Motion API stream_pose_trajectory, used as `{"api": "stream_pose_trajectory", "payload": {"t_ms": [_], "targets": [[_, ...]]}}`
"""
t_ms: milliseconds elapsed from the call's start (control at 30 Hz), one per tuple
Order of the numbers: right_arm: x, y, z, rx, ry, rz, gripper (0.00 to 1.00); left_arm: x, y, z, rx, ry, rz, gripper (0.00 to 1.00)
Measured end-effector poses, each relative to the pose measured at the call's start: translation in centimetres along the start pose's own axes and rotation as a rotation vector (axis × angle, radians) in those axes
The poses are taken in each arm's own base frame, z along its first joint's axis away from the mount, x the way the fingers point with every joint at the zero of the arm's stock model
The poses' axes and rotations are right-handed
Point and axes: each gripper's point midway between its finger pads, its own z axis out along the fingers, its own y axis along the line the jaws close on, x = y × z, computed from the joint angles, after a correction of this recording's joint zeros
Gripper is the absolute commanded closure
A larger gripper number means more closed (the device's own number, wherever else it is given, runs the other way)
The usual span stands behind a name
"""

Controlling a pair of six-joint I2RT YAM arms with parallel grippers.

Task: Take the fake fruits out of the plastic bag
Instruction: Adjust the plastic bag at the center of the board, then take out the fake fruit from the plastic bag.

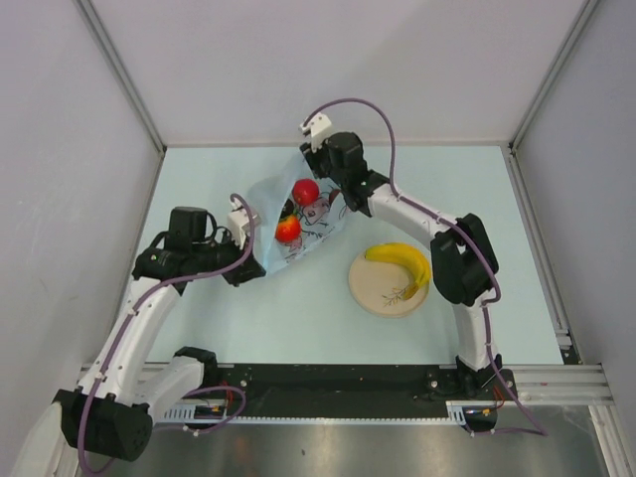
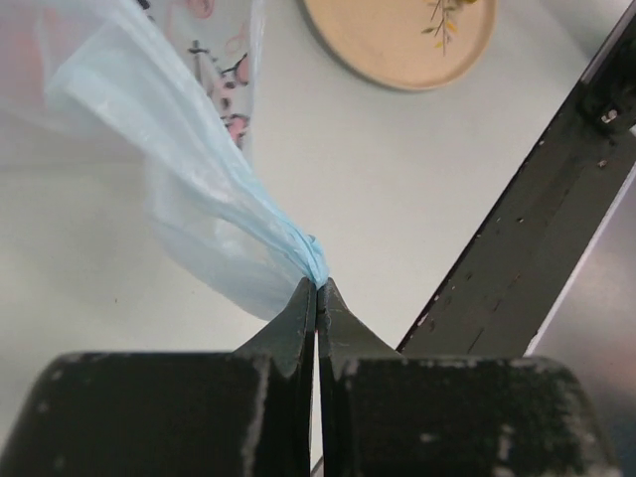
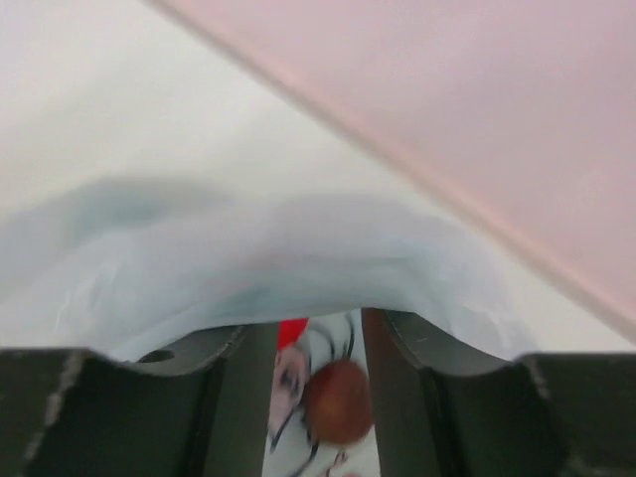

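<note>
The plastic bag [image 1: 276, 204] lies mid-table, light blue with a cartoon-print panel. Inside it I see a red apple [image 1: 305, 191] and an orange-red fruit [image 1: 288, 229]. My left gripper [image 1: 260, 260] is shut on the bag's twisted near corner [image 2: 310, 248], its jaws pressed together [image 2: 318, 285]. My right gripper [image 1: 324, 185] is at the bag's far end beside the apple. In the right wrist view, bag film [image 3: 298, 268] drapes over its fingertips and its fingers [image 3: 243, 397] stand apart. Between them show a red patch [image 3: 291, 334] and a reddish fruit [image 3: 338, 400]. A yellow banana [image 1: 402, 260] rests on the plate.
The round beige plate [image 1: 376, 290] with a twig drawing sits right of the bag, also seen in the left wrist view [image 2: 397, 45]. A black rail [image 1: 328, 380] runs along the near table edge. Grey walls stand close on three sides.
</note>
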Motion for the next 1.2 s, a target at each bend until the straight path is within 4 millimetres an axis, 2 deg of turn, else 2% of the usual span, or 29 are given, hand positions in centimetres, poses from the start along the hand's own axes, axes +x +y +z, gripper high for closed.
{"api": "stream_pose_trajectory", "payload": {"t_ms": [67,133,200,367,500,600,633,667,700,867,1067,1200], "targets": [[-2.5,-1.3,0.6,0.022,-0.061,0.012,0.48,0.5,0.2,0.2,-0.008,0.016,0.007,1.0],[-2.7,-1.6,0.7,0.021,-0.066,0.02,0.43,0.1,0.5,0.4,-0.017,0.005,0.018,1.0],[-2.0,-1.2,0.6,0.004,-0.046,0.025,0.39,-0.4,0.8,0.5,-0.024,-0.007,0.028,1.0],[1.6,2.0,-1.1,-0.103,0.078,0.041,0.35,-1.5,1.5,0.7,-0.05,-0.026,0.042,1.0],[2.1,4.2,-4.2,-0.215,0.13,0.062,0.32,-2.4,1.7,0.5,-0.056,-0.045,0.058,1.0],[1.8,5.9,-6.5,-0.316,0.137,0.073,0.21,-2.7,1.7,0.5,-0.059,-0.054,0.06,1.0],[1.6,6.6,-7.0,-0.353,0.134,0.079,0.09,-2.8,1.8,0.5,-0.061,-0.055,0.058,1.0],[1.7,7.3,-7.3,-0.385,0.136,0.089,0.03,-2.8,1.8,0.5,-0.063,-0.056,0.057,1.0],[1.9,7.9,-7.5,-0.406,0.142,0.103,0.02,-2.8,1.8,0.6,-0.063,-0.058,0.054,1.0],[4.8,10.2,-6.6,-0.45,0.213,0.192,0.02,-2.4,2.1,0.6,-0.078,-0.044,0.051,1.0],[10.1,12.0,-4.1,-0.446,0.342,0.274,0.01,-1.5,2.0,0.6,-0.08,-0.032,0.045,1.0],[11.6,13.0,-2.0,-0.45,0.368,0.299,0.0,-0.6,2.0,0.8,-0.079,-0.014,0.032,1.0]]}}
